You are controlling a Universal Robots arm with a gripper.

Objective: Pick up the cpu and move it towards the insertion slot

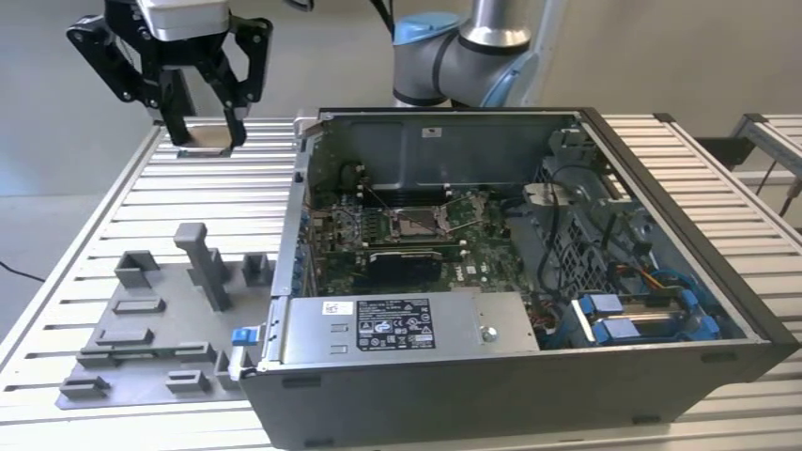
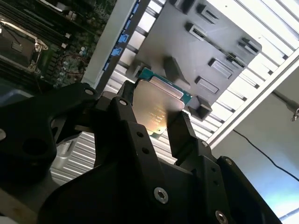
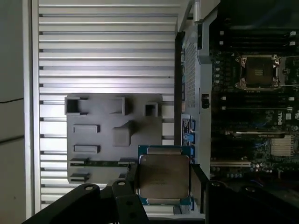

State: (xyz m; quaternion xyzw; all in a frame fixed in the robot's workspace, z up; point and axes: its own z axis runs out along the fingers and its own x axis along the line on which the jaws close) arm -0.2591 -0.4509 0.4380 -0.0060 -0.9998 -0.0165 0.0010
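Observation:
My gripper (image 1: 203, 132) hangs high over the slatted table at the exterior view's back left, shut on the cpu (image 1: 208, 142). In both wrist views the cpu (image 3: 163, 175) (image 2: 156, 100) is a flat square chip with a pale metal top and a green rim, clamped by its edges between the black fingers (image 3: 198, 184). The insertion slot (image 1: 414, 223) is a silver-framed socket on the green board inside the open computer case, well off to the exterior view's right of the gripper. The first wrist view has the insertion slot (image 3: 258, 71) far from the chip.
A grey fixture plate (image 1: 150, 319) with blocks and a tall post lies on the table at the exterior view's left of the case. The case wall (image 1: 300, 207) stands between gripper and board. A silver box with a label (image 1: 401, 324) sits at the case front; cables and blue parts (image 1: 626, 315) fill its right.

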